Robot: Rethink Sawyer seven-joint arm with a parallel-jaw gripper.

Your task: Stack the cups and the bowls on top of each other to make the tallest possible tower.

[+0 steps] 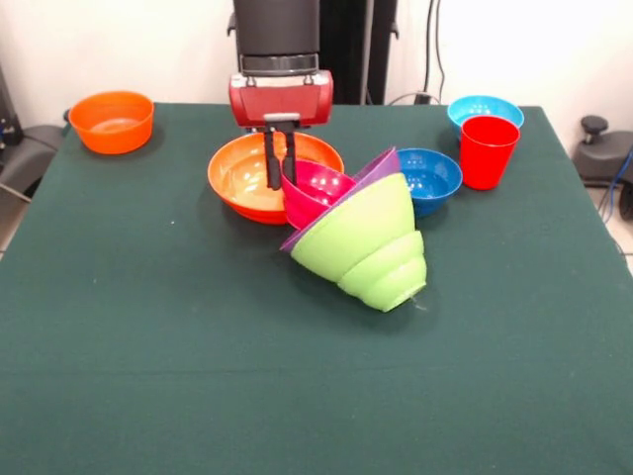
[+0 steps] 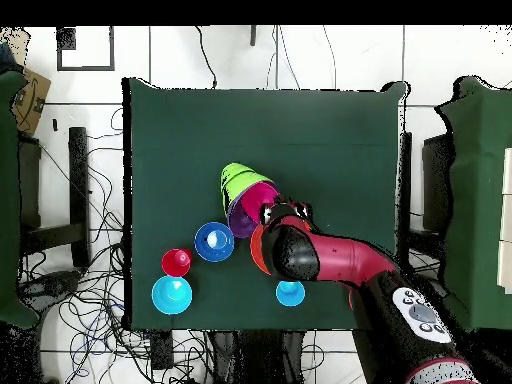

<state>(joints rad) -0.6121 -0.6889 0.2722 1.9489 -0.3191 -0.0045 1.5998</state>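
From the front, the gripper (image 1: 280,158) is seen lowered over the table (image 1: 148,327), its two thin black fingers (image 1: 272,158) clamped on the rim of a glossy magenta bowl (image 1: 315,190). This bowl is tilted, leaning between a wide orange bowl (image 1: 237,176) and a toppled pile. The pile is formed of smooth lime green bowls (image 1: 371,242) nested on their side, with a purple bowl (image 1: 381,163) showing as a thin rim behind them. A dark blue bowl (image 1: 432,178) is set just beside the pile, and a red cup (image 1: 487,150) stands upright next to a light blue bowl (image 1: 485,107). A smaller orange bowl (image 1: 112,121) sits well apart at a far corner of the dark green cloth.

From overhead, the red arm (image 2: 340,262) is seen covering most of the wide orange bowl. The lime green bowls (image 2: 238,182) are shown as a long shape, and the dark blue bowl (image 2: 214,241), the red cup (image 2: 176,262) and the light blue bowl (image 2: 171,295) are shown as round shapes. A light blue round shape (image 2: 290,293) lies near the arm; cup or bowl cannot be told.
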